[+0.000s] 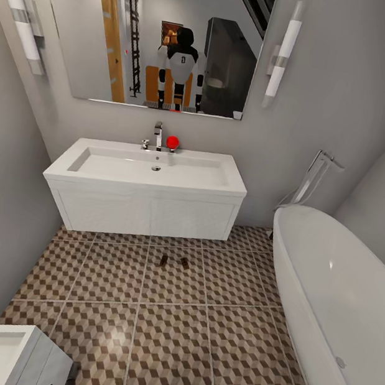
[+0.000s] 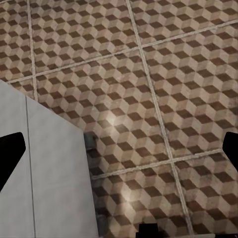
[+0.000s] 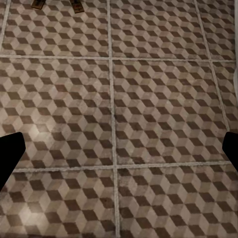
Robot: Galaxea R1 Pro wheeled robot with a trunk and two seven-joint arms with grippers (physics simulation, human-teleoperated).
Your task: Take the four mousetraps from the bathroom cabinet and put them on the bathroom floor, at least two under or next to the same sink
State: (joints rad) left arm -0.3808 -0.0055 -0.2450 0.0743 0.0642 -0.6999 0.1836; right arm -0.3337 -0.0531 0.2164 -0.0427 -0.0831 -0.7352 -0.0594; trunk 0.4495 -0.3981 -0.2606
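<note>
The left hand (image 2: 119, 148) and the right hand (image 3: 119, 148) both hover with fingers spread apart and empty over the bathroom floor (image 1: 172, 340). Two mousetraps (image 1: 174, 261) lie side by side on the tiles just before the sink (image 1: 152, 169).

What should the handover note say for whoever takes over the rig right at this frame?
Left gripper: open, empty, over the floor beside a white unit.
Right gripper: open, empty, over bare tiles.
Two mousetraps lie side by side on the bathroom floor, just in front of the sink.
Done: two traps placed by the sink.
Left: the other two traps still need to reach this same floor.
</note>
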